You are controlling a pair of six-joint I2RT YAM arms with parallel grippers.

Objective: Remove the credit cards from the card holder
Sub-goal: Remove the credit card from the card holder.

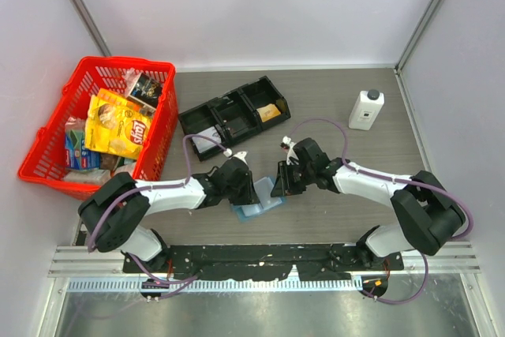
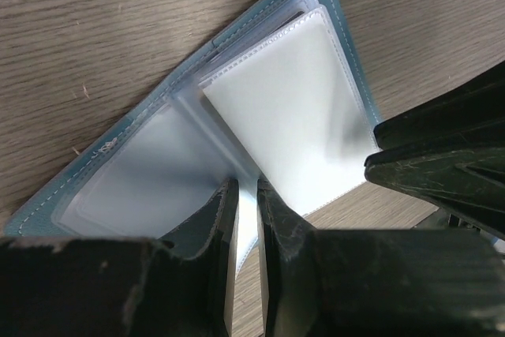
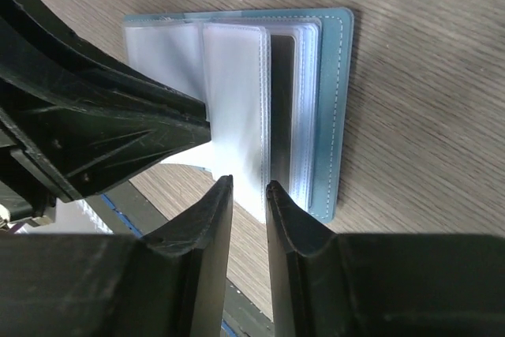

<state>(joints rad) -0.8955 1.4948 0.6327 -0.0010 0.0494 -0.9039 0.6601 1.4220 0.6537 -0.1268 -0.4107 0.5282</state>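
A red plastic mesh basket (image 1: 162, 136) full of snack packets stands at the far left, hard by the wall, so there is little room on that side of the grey wood-grain counter (image 1: 339, 226). Next comes the left gripper (image 2: 246, 187). Its jaws are drawn almost together, with one clear plastic leaf of the light-blue bifold card holder (image 1: 254, 212) beneath the still-open slit.

The holder lies open and flat at front centre, between the two grippers and near the counter's front edge. Its long axis runs left to right and rises a little toward the right. Its crease runs across that axis, and the clear leaves fan up from it. A pale whitish card (image 2: 284, 108) shows through the uppermost sleeve.

Behind the holder, well apart, sits a black three-compartment plastic tray (image 1: 237, 116), with bare counter between them. The right gripper (image 3: 248, 187) meets the holder from the other side. Its jaws are also nearly closed, above an upright leaf, gripping nothing. Open counter stretches to the right, as far as a white plastic bottle with a grey cap (image 1: 366, 110) near the back corner.
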